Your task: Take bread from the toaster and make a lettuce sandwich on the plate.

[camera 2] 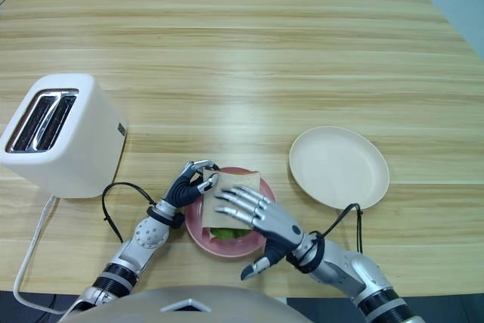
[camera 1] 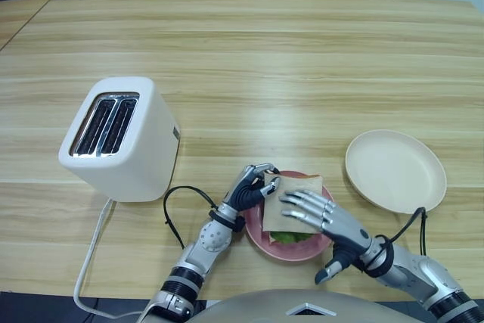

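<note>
Here bread lies under right hand, left hand pinching its corner.

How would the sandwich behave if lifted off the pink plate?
Likely floppy: its top bread is a thin slice. Layers may slide, since lettuce pokes out loose at the near edge. Probably light, being bread and leaf.

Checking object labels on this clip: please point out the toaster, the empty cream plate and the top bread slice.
toaster [camera 1: 140, 160], left eye view, its white side wall.
cream plate [camera 1: 393, 168], left eye view, bare middle of the dish.
top bread slice [camera 1: 299, 184], left eye view, its uncovered far strip.
</note>
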{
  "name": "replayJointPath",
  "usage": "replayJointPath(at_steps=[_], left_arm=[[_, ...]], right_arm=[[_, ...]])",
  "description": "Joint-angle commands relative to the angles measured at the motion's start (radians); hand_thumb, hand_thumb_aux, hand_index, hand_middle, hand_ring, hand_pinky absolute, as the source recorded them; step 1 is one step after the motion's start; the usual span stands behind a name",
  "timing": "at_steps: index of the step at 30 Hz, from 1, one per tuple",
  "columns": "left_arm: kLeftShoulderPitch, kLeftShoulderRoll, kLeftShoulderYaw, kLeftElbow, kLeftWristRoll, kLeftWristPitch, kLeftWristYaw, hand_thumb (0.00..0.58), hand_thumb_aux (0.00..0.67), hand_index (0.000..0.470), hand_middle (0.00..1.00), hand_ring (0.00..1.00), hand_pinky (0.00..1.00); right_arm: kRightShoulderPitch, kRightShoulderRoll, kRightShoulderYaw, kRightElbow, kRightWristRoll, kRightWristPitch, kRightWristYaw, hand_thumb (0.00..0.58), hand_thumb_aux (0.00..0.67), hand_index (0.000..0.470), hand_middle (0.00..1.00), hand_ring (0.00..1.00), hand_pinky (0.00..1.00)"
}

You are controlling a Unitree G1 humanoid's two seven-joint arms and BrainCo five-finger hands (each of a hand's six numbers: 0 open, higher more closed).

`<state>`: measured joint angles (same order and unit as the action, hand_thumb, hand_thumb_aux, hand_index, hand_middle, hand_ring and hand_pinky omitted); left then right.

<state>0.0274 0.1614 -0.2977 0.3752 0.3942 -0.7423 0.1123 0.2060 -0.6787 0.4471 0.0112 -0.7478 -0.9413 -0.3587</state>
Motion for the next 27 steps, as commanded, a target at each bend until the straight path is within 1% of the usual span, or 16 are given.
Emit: replayJointPath(at_steps=[1, 5, 9, 12, 14, 15, 16, 17, 18, 19, 24, 26, 27], left_arm=[[0.001, -0.001, 0.004, 0.054, 0.042, -0.004, 0.045, 0.580, 0.670, 0.470, 1.00, 1.00, 1.00], [-0.004, -0.003, -0.005, 0.061, 0.054, -0.007, 0.056, 0.580, 0.670, 0.470, 1.00, 1.00, 1.00], [-0.006, 0.007, -0.023, 0.061, 0.086, -0.021, 0.064, 0.580, 0.670, 0.470, 1.00, 1.00, 1.00], [-0.018, 0.035, -0.026, 0.032, 0.166, -0.038, 0.115, 0.580, 0.670, 0.470, 1.00, 1.00, 1.00], [-0.034, 0.060, -0.010, -0.013, 0.235, -0.043, 0.177, 0.580, 0.670, 0.470, 1.00, 1.00, 1.00], [-0.045, 0.070, 0.003, -0.034, 0.263, -0.039, 0.209, 0.580, 0.670, 0.470, 0.88, 0.88, 0.88], [-0.056, 0.081, 0.017, -0.054, 0.290, -0.032, 0.244, 0.580, 0.670, 0.470, 0.60, 0.60, 0.60], [-0.070, 0.091, 0.035, -0.074, 0.312, -0.024, 0.278, 0.503, 0.426, 0.299, 0.00, 0.00, 0.00], [-0.081, 0.099, 0.057, -0.095, 0.336, -0.011, 0.317, 0.116, 0.071, 0.050, 0.00, 0.00, 0.00], [-0.094, 0.108, 0.087, -0.120, 0.363, 0.006, 0.369, 0.000, 0.000, 0.000, 0.00, 0.00, 0.00], [-0.133, 0.148, 0.187, -0.197, 0.473, 0.077, 0.580, 0.000, 0.000, 0.000, 0.00, 0.00, 0.00], [-0.129, 0.161, 0.197, -0.210, 0.483, 0.081, 0.621, 0.000, 0.000, 0.000, 0.00, 0.00, 0.00], [-0.121, 0.166, 0.195, -0.215, 0.469, 0.066, 0.624, 0.000, 0.000, 0.000, 0.00, 0.00, 0.00]], right_arm=[[0.009, -0.030, 0.029, 0.047, 0.047, -0.006, 0.137, 0.000, 0.000, 0.000, 0.00, 0.00, 0.00], [-0.005, -0.011, 0.034, 0.120, 0.037, 0.033, 0.215, 0.000, 0.000, 0.000, 0.00, 0.00, 0.00], [-0.019, 0.017, 0.019, 0.190, 0.024, 0.072, 0.219, 0.000, 0.000, 0.000, 0.00, 0.00, 0.00], [-0.005, 0.023, 0.013, 0.215, 0.024, 0.093, 0.228, 0.000, 0.000, 0.000, 0.00, 0.00, 0.00], [0.011, 0.022, 0.009, 0.222, 0.024, 0.109, 0.238, 0.000, 0.000, 0.000, 0.00, 0.00, 0.00], [0.018, 0.020, 0.007, 0.223, 0.026, 0.115, 0.244, 0.000, 0.000, 0.000, 0.00, 0.00, 0.00], [0.023, 0.018, 0.007, 0.225, 0.027, 0.120, 0.251, 0.000, 0.000, 0.000, 0.00, 0.00, 0.00], [0.030, 0.015, 0.005, 0.224, 0.030, 0.126, 0.258, 0.000, 0.000, 0.000, 0.00, 0.00, 0.00], [0.032, 0.013, 0.005, 0.225, 0.033, 0.130, 0.266, 0.000, 0.000, 0.000, 0.00, 0.00, 0.00], [0.029, 0.012, 0.007, 0.230, 0.034, 0.131, 0.272, 0.000, 0.000, 0.000, 0.00, 0.00, 0.00], [-0.018, 0.018, 0.024, 0.254, 0.024, 0.123, 0.301, 0.000, 0.000, 0.000, 0.00, 0.00, 0.00], [-0.046, 0.027, 0.033, 0.266, 0.007, 0.113, 0.299, 0.000, 0.000, 0.000, 0.00, 0.00, 0.00], [-0.065, 0.036, 0.034, 0.272, -0.010, 0.104, 0.277, 0.000, 0.000, 0.000, 0.00, 0.00, 0.00]])
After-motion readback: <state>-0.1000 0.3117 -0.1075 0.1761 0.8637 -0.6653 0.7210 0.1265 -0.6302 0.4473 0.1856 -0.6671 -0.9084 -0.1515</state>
